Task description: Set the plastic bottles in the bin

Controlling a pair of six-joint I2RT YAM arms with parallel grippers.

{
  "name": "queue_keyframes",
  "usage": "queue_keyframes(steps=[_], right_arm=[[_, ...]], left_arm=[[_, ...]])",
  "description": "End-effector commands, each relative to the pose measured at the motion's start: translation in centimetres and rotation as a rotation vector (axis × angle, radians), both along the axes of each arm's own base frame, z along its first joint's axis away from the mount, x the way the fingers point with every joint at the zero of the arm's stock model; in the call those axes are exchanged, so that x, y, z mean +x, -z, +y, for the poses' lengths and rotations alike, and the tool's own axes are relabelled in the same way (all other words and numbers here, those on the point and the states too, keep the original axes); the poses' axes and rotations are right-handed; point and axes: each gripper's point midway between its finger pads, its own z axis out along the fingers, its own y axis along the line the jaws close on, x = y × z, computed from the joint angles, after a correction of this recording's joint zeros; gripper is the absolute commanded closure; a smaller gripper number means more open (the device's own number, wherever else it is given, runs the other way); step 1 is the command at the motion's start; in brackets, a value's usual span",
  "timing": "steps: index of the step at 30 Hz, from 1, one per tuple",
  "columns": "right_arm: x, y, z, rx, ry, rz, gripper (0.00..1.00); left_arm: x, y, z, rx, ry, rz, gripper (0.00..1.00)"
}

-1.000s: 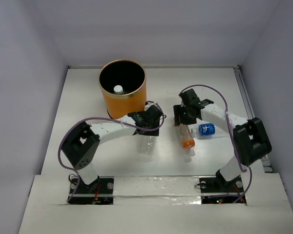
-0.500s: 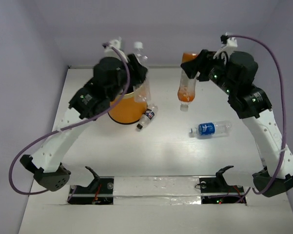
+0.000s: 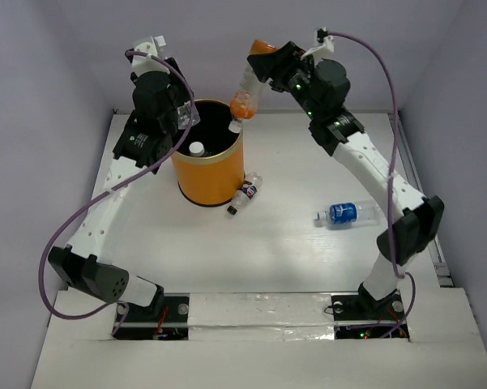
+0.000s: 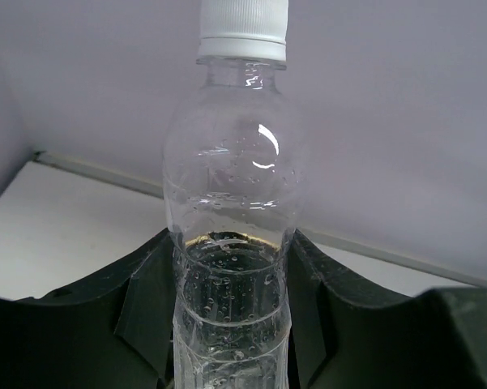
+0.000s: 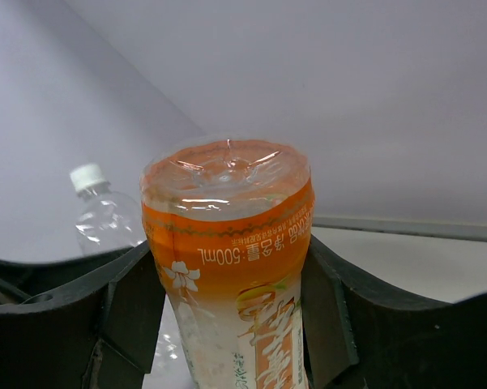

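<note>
Left gripper (image 4: 231,271): clamped on clear bottle (image 4: 227,186), above bin (image 3: 207,174).
Right gripper (image 5: 227,300): clamped on orange-labelled bottle (image 5: 231,227), over bin's far rim.
Blue-labelled bottle (image 3: 344,213): on surface (image 3: 292,259), right of bin.

Over the bin (image 3: 207,174) it's crowded: my left gripper (image 3: 181,116) with the clear bottle (image 4: 231,243) at its far-left rim, my right gripper (image 3: 267,66) with the orange-labelled bottle (image 3: 244,100) at the far-right rim. Small bottle (image 3: 244,194) just beside the bin's near-right wall, blue-labelled bottle (image 3: 347,213) lying right. Near-middle table (image 3: 227,259) gives me room.
</note>
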Motion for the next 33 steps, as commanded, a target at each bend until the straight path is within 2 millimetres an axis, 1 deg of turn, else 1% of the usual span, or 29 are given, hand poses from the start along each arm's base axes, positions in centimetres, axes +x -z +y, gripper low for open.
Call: queue_keyframes(steps=[1,2,3,4,5,6,7,8,9,10,12,13,14,15,16,17,18,19,20,21,22,23,24,25,26,27,31,32,33], right_arm=[[-1.2,-8.1,0.0,0.199,0.024,-0.176,0.42],[-0.1,-6.7,1.5,0.183,0.017,-0.152,0.42],[-0.3,-7.4,2.1,0.191,0.007,-0.16,0.42],[0.3,-7.1,2.3,0.188,0.015,-0.155,0.42],[1.1,-5.9,3.5,0.174,0.01,-0.136,0.41],[0.9,-6.2,4.1,0.171,0.001,-0.141,0.41],[1.2,-6.0,4.2,0.164,0.008,-0.138,0.42],[1.6,-5.6,4.3,0.148,0.016,-0.139,0.41],[1.6,-5.0,5.1,0.139,0.009,-0.131,0.41],[1.8,-4.6,5.1,0.128,0.013,-0.127,0.41],[2.3,-3.7,5.2,0.105,0.028,-0.125,0.41],[2.2,-2.8,5.7,0.091,0.027,-0.112,0.41],[2.4,-2.4,5.7,0.071,0.035,-0.118,0.41],[2.4,-1.8,6.2,0.049,0.031,-0.112,0.41],[2.7,-1.2,6.2,0.027,0.046,-0.108,0.4],[2.3,-0.7,7.0,-0.018,0.049,-0.122,0.4],[2.6,-0.1,6.9,-0.048,0.066,-0.118,0.39],[2.4,0.2,7.2,-0.068,0.075,-0.118,0.38],[2.3,0.6,7.6,-0.1,0.08,-0.124,0.38],[2.5,1.1,7.6,-0.122,0.087,-0.119,0.36],[2.6,1.4,7.5,-0.135,0.093,-0.118,0.36],[2.7,1.8,7.4,-0.158,0.102,-0.12,0.35],[2.6,2.4,7.9,-0.178,0.097,-0.113,0.34],[2.7,2.7,7.8,-0.191,0.103,-0.111,0.34],[2.8,3.1,7.8,-0.213,0.108,-0.113,0.34],[2.6,3.9,8.4,-0.229,0.098,-0.105,0.34],[2.5,5.7,9.1,-0.26,0.104,-0.083,0.33],[2.3,6.1,9.5,-0.271,0.101,-0.081,0.33],[2.3,6.3,9.4,-0.273,0.102,-0.079,0.33]], left_arm=[[0.3,-1.5,1.8,-0.001,-0.075,-0.123,0.68],[0.6,0.0,2.2,0.018,-0.089,-0.105,0.68],[0.7,0.4,2.4,0.029,-0.094,-0.108,0.68],[0.8,0.3,2.5,0.039,-0.101,-0.125,0.67],[1.1,1.5,2.4,0.054,-0.102,-0.106,0.66],[1.2,2.0,2.4,0.063,-0.102,-0.101,0.64],[1.4,2.2,2.3,0.065,-0.101,-0.107,0.6],[1.4,3.4,2.3,0.081,-0.102,-0.088,0.57],[1.3,3.9,2.4,0.083,-0.103,-0.084,0.51],[1.2,5.1,2.5,0.089,-0.102,-0.073,0.33],[0.3,4.6,2.9,0.08,-0.105,-0.096,0.16],[0.0,4.6,3.0,0.08,-0.108,-0.095,0.07],[-0.3,4.3,3.1,0.075,-0.107,-0.099,0.03],[-0.8,3.6,3.3,0.066,-0.107,-0.113,0.01],[-1.1,3.5,3.2,0.067,-0.096,-0.106,0.01],[-1.4,2.5,3.2,0.059,-0.089,-0.119,0.01],[-1.9,1.7,3.3,0.037,-0.084,-0.133,0.01],[-2.1,1.7,3.1,0.034,-0.068,-0.119,0.01],[-2.8,0.2,3.2,0.015,-0.057,-0.144,0.01],[-3.2,-0.3,3.1,0.001,-0.046,-0.151,0.02],[-3.6,-0.3,2.6,-0.017,-0.012,-0.139,0.03],[-4.1,-1.1,2.4,-0.034,0.01,-0.148,0.04],[-4.8,-1.7,2.2,-0.051,0.034,-0.157,0.05],[-5.2,-1.7,1.3,-0.061,0.09,-0.151,0.06],[-5.8,-1.5,1.0,-0.073,0.114,-0.138,0.06],[-6.1,-1.4,0.9,-0.077,0.127,-0.132,0.06],[-6.9,0.9,1.8,-0.064,0.098,-0.091,0.08],[-6.8,1.9,1.9,-0.055,0.091,-0.07,0.08],[-7.1,2.0,1.9,-0.056,0.091,-0.065,0.09]])
